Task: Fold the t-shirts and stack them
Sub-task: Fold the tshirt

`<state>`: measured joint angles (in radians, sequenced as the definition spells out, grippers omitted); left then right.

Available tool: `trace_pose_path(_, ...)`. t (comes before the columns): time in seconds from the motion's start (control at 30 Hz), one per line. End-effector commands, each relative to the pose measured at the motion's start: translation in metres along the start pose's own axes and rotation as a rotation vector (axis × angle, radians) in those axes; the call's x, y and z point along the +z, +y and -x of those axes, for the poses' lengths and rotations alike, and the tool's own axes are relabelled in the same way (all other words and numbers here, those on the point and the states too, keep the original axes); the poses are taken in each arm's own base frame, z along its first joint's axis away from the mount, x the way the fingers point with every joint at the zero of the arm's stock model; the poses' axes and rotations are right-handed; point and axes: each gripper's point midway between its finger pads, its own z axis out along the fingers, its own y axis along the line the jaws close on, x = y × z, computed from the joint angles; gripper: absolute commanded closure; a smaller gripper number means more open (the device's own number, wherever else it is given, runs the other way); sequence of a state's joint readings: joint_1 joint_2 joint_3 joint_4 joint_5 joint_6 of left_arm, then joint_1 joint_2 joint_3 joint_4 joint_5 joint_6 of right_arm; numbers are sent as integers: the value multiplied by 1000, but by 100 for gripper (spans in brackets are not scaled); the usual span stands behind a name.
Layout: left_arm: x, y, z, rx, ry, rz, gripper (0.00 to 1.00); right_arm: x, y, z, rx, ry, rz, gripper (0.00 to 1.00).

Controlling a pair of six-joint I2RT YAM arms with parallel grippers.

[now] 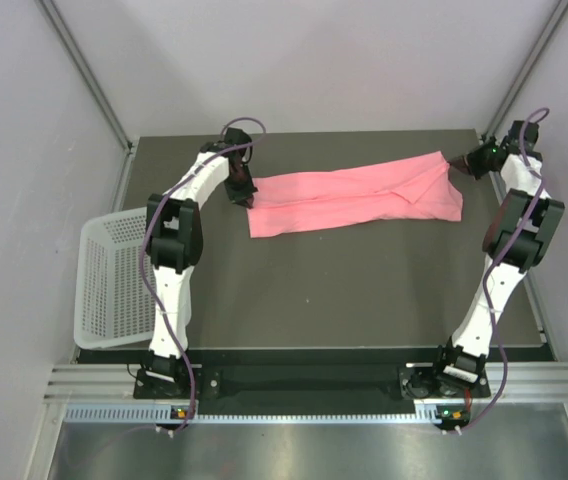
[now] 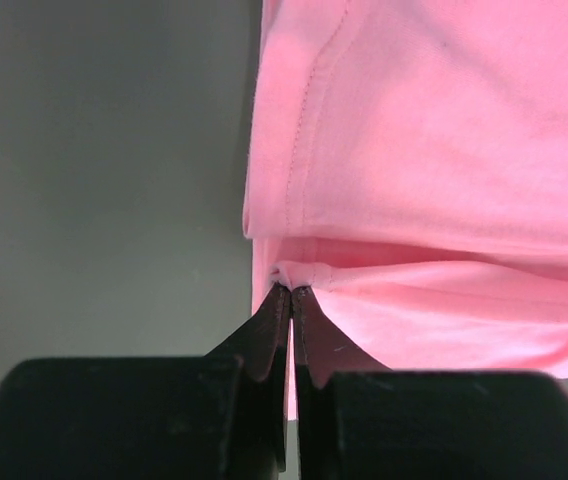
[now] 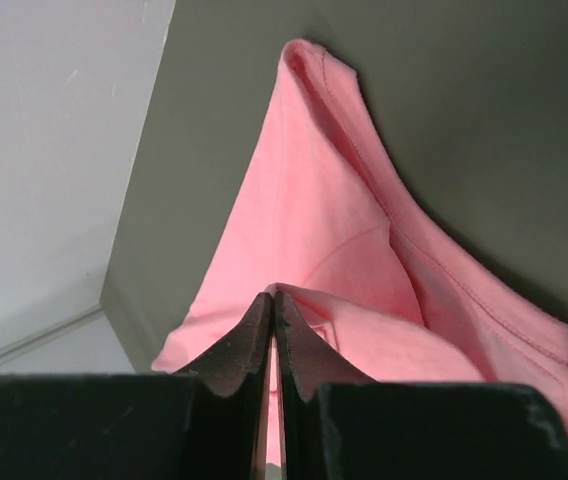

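A salmon-pink t-shirt (image 1: 354, 192) lies folded lengthwise into a long band across the far half of the dark table. My left gripper (image 1: 247, 197) is shut on the band's left end; in the left wrist view the black jaws pinch a small bunch of the t-shirt (image 2: 434, 150) at the left gripper's (image 2: 292, 290) tips. At the band's right end my right gripper (image 1: 456, 160) is shut on the cloth. The right wrist view has the t-shirt (image 3: 304, 210) rising from the right gripper's (image 3: 273, 295) tips toward a hemmed corner.
A white perforated basket (image 1: 111, 280) stands on the table at its left edge beside the left arm. Grey walls enclose the table (image 1: 344, 290) at the back and on both sides, and the right gripper is close to the back right corner.
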<state>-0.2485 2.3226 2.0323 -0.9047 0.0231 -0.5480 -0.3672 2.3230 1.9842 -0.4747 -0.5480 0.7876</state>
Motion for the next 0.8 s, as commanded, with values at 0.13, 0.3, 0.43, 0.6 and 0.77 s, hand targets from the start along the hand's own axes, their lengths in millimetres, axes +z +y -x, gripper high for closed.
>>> trace_pose_path(0.13, -9, 9, 20, -12, -50, 35, 68, 19, 23, 19, 27, -51, 121, 92)
trace_pose_path(0.3, -50, 10, 28, 13, -120, 44, 17, 36, 37, 24, 60, -39, 207, 78)
trace_pose_path(0.43, -76, 15, 19, 39, -142, 45, 14, 24, 54, 38, 13, -54, 215, 63)
trace_pose_path(0.6, -91, 8, -22, 59, -69, -50, 17, -14, 50, 25, -91, -49, 89, 45)
trace_pose_path(0.77, -85, 1, -60, 73, -12, -111, 18, -62, 20, 0, -251, -55, -71, 31)
